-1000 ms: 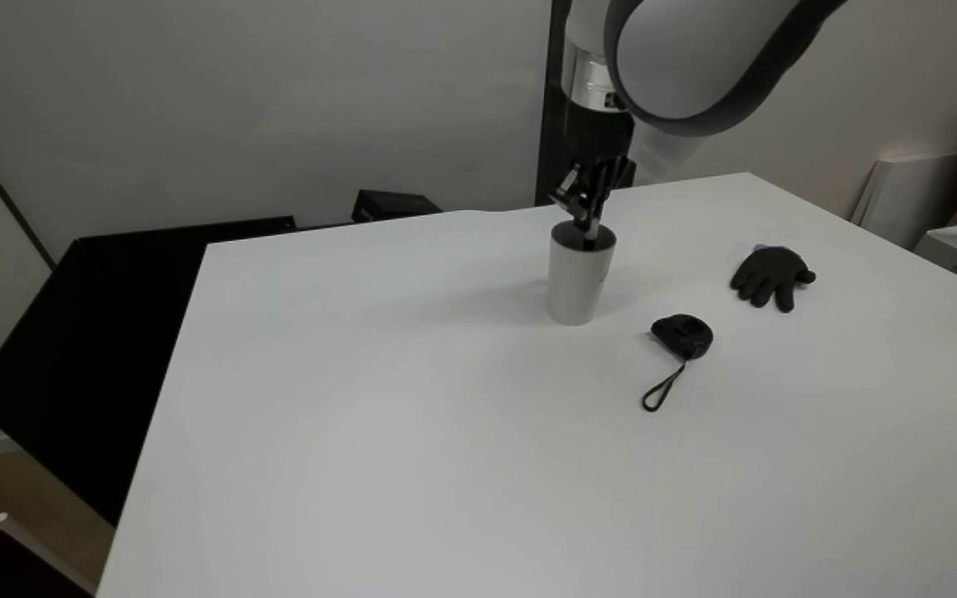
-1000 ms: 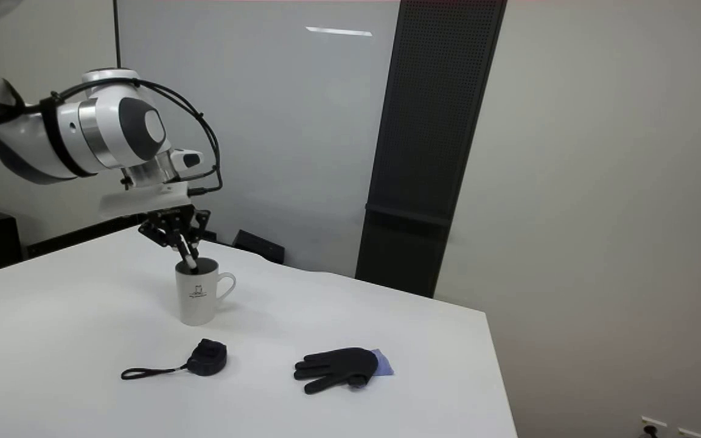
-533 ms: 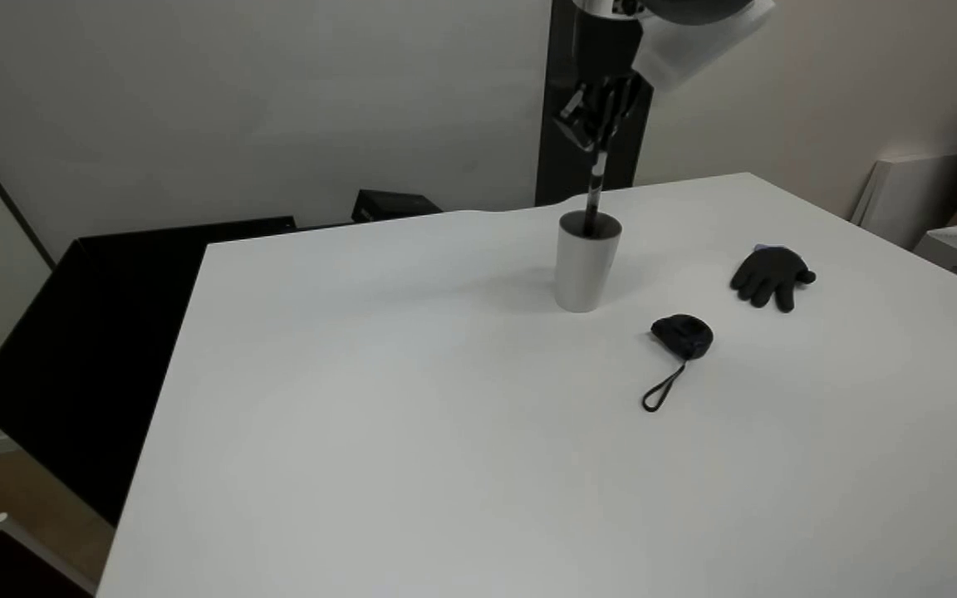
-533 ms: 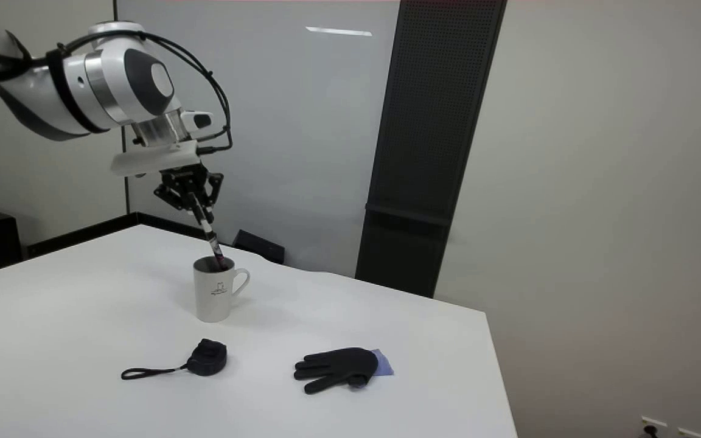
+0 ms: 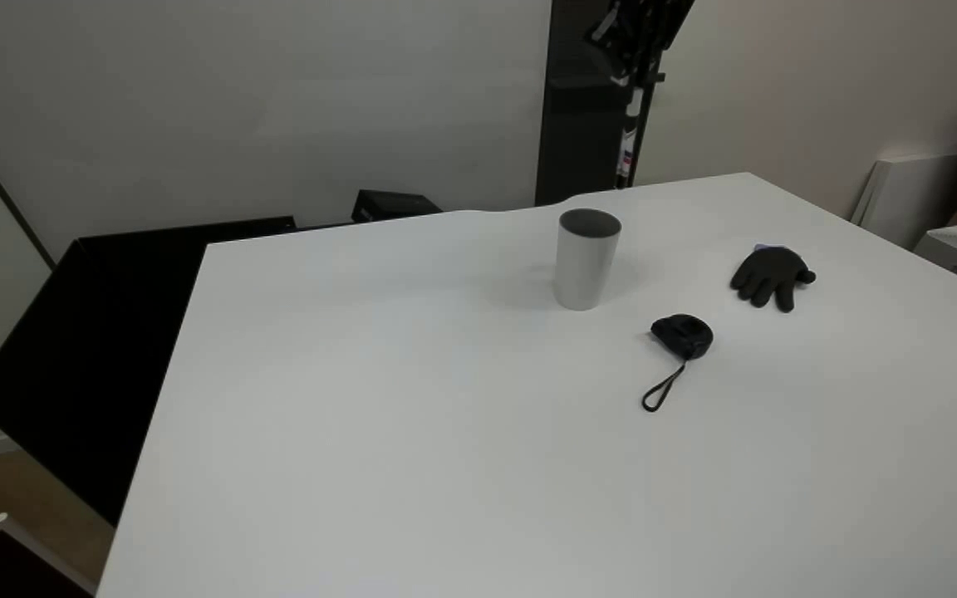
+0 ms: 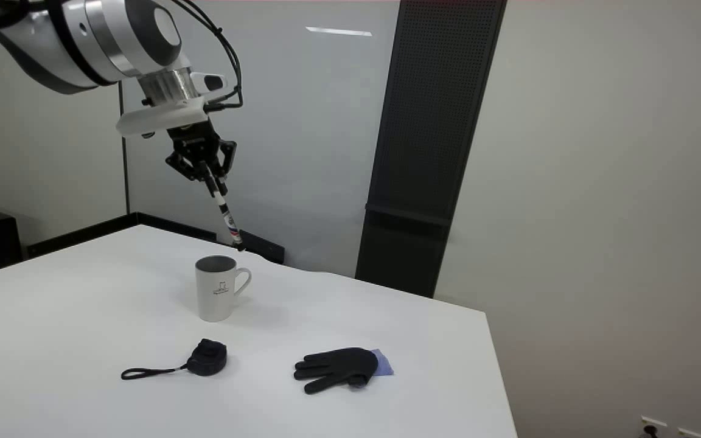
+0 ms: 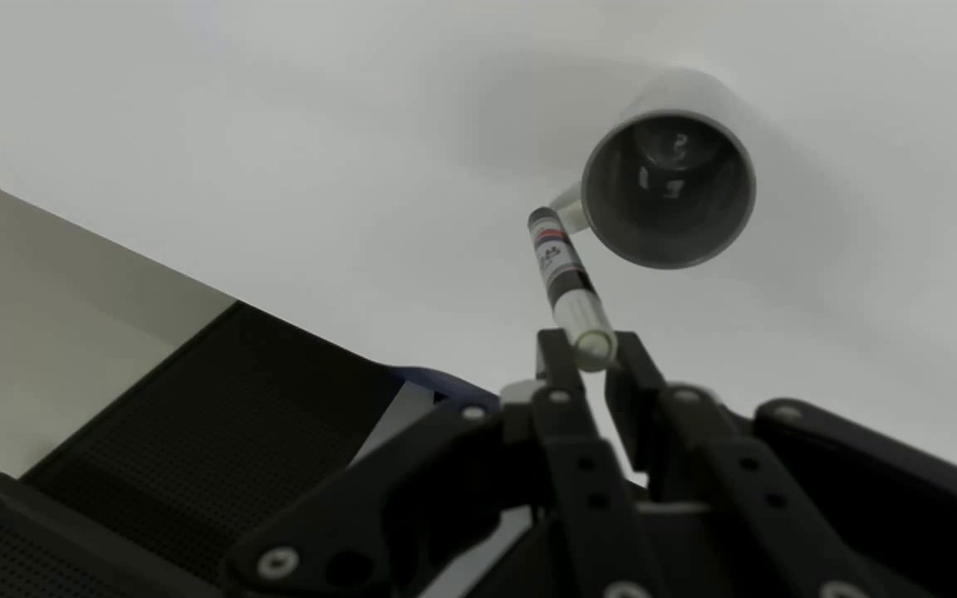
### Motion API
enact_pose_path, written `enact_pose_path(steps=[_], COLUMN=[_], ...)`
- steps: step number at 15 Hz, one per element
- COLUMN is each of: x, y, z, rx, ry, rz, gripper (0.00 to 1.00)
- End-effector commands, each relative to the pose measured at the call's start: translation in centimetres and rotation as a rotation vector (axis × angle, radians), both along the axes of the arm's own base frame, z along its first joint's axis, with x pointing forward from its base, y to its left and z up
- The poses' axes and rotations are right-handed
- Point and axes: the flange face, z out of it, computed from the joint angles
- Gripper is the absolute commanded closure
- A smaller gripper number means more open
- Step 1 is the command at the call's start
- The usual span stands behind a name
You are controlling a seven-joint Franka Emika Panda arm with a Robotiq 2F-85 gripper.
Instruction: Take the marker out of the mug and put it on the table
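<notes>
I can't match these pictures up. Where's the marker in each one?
In an exterior view, the marker: upper part, right of centre, above and right of the mug.
In an exterior view, the marker: left of centre, about mid-height, above and slightly right of the mug.
In the wrist view, the marker: near the middle, slightly right, left of the mouth of the mug.
Shared landmark: the mug, upright in all three.

Marker (image 7: 568, 281) with black, white, red bands; pale mug (image 6: 214, 295)
</notes>
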Motion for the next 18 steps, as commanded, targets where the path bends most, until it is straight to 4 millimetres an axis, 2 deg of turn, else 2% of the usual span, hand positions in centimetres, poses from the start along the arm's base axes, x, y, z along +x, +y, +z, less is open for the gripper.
enact_pose_path(steps=[1,5,7,15,18], x=[-1.1,-2.8,-3.7,-7.7,-9.5], y=[-1.9,-4.6,-6.6,-17.1,-20.0], z=[-0.6,-3.6,-5.3,-12.5,-14.9], rx=[-0.041,-0.044,0.021,0.313,0.414], ry=[0.098,0.27,0.369,0.754,0.886], rz=[-0.051,-0.092,-0.109,-0.242,-0.261], gripper=[0.94,0.94,0.94,0.94,0.94])
